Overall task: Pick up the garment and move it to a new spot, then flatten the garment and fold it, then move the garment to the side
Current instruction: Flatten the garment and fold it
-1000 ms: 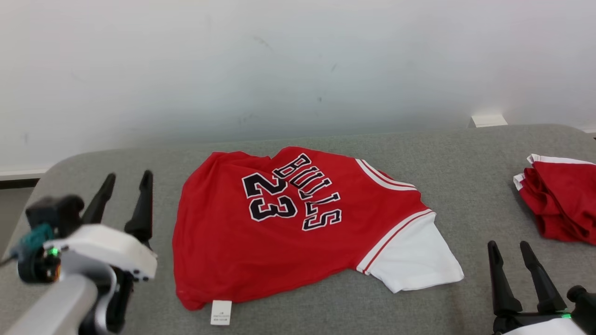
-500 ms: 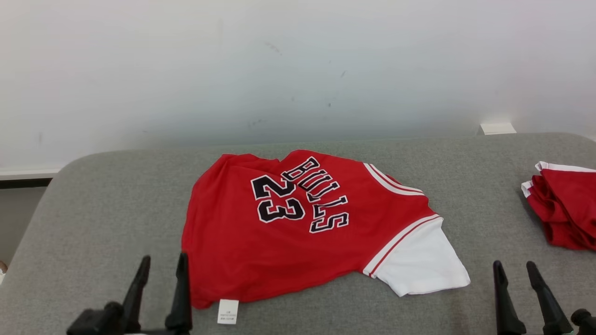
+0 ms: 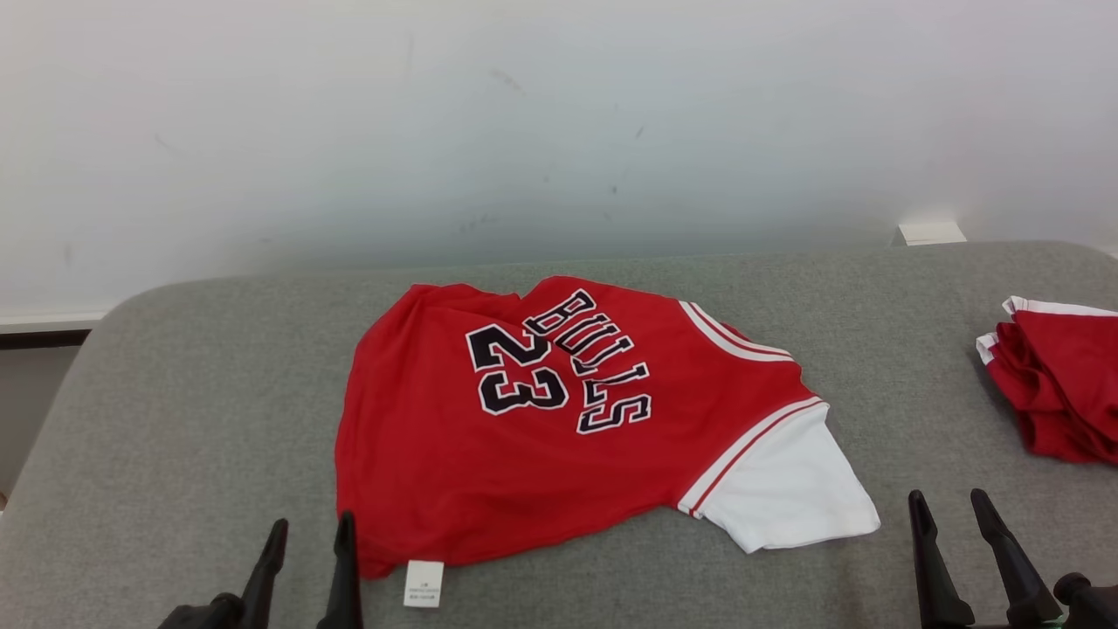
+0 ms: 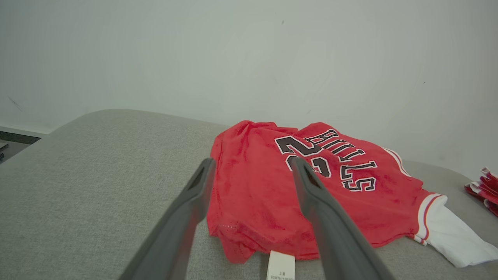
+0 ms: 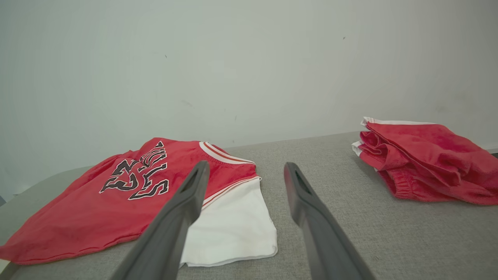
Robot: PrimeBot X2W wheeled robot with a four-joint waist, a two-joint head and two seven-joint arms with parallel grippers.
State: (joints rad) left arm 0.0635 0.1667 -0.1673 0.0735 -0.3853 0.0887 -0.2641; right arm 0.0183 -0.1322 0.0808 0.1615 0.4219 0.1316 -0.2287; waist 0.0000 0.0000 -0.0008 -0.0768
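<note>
The grey counter (image 3: 175,393) carries the red jersey (image 3: 524,463), spread ahead of and between both hands. A red pile (image 3: 1061,384) lies ahead and right of the right hand (image 3: 946,496). Both hands are parted and empty. The jersey's white tag (image 3: 424,584) sits just right of the left hand (image 3: 313,526).

"BULLS" – "23" – on jersey (image 3: 524,437)
</note>
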